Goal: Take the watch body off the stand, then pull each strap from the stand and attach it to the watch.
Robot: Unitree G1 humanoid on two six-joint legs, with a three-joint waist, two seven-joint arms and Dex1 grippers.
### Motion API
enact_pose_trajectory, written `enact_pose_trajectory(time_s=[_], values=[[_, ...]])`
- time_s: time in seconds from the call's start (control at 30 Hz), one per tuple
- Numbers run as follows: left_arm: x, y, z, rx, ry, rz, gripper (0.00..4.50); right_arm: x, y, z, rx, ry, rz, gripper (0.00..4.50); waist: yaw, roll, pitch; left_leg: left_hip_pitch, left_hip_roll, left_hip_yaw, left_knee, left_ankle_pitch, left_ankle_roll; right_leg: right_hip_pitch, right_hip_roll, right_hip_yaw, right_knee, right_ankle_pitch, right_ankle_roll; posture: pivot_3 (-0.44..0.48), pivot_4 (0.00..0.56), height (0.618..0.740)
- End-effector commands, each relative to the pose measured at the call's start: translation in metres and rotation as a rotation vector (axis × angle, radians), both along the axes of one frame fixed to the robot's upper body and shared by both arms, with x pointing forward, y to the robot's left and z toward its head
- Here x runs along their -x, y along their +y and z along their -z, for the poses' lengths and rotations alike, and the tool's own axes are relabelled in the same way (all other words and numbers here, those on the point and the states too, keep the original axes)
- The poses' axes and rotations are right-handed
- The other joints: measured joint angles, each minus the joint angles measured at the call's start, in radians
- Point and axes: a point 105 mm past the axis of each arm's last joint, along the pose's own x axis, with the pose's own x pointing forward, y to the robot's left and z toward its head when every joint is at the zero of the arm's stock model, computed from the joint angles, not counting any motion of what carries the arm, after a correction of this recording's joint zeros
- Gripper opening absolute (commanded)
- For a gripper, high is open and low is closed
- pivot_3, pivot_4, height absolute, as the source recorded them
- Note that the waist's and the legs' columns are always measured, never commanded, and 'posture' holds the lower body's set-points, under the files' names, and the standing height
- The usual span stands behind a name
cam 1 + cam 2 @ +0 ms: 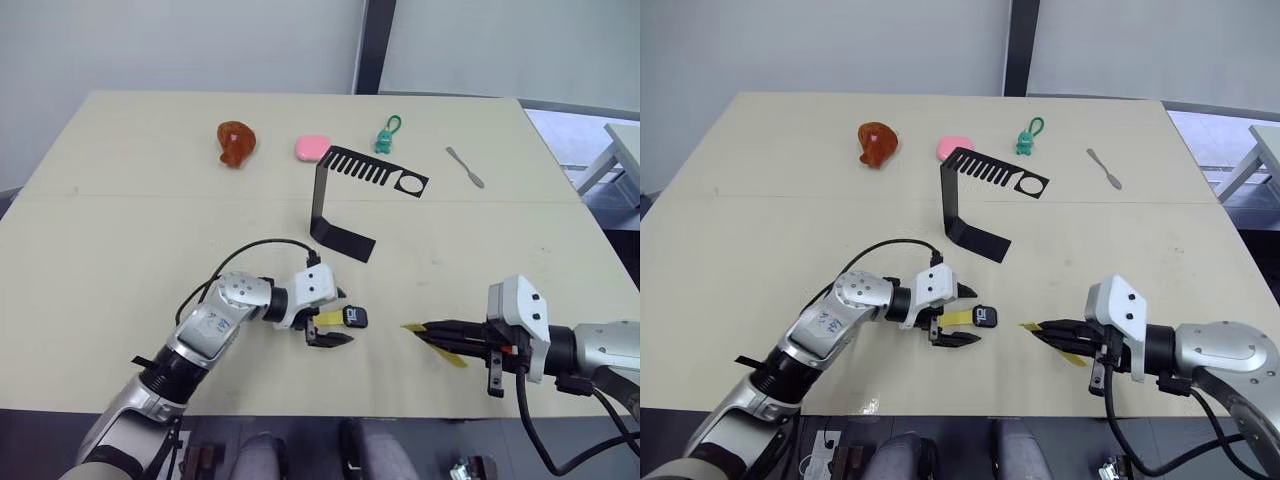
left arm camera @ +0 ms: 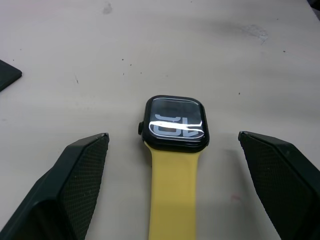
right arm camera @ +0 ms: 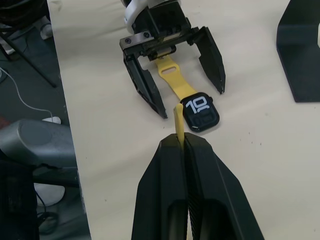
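nearby, at the tabletop's (image 1: pixel 120 300) far side, a brown toy (image 1: pixel 236 143), a pink block (image 1: pixel 313 148), a teal keychain figure (image 1: pixel 387 137) and a grey spatula (image 1: pixel 465 167) are lying well clear of the work. the stand (image 1: pixel 340 195) is standing between them and the grippers, blocking nothing. the watch body (image 2: pixel 173 123) is lying flat with one yellow strap (image 2: pixel 172 192) joined to it, between the wide-open fingers of the left gripper (image 1: pixel 328 325). the right gripper (image 1: pixel 432 332) is pinching the second strap (image 3: pixel 178 121) tight, its tip in the air, still short of the watch body. the left wrist view is showing the screen's white mark.
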Motion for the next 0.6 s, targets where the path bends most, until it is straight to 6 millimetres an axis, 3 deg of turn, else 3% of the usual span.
enact_pose_trajectory(time_s=[0.03, 0.6], values=[[0.0006, -0.0062, -0.0049, 0.008, -0.029, 0.012, 4.46, 0.0045, 0.0050, -0.0052, -0.005, -0.037, -0.040, 0.00, -0.001, 0.000, 0.000, 0.000, 0.000, 0.000, 0.000, 0.000, 0.000, 0.000, 0.000, 0.000, 0.000, 0.000, 0.000, 0.000, 0.150, 0.740], [0.0012, -0.0142, -0.0042, 0.008, -0.029, 0.012, 4.46, 0.0030, 0.0055, -0.0022, -0.012, -0.034, -0.029, 0.00, 0.001, 0.000, 0.000, 0.000, 0.000, 0.000, 0.001, 0.000, 0.000, 0.000, 0.000, 0.000, 0.001, 0.000, 0.000, 0.000, 0.150, 0.740]])
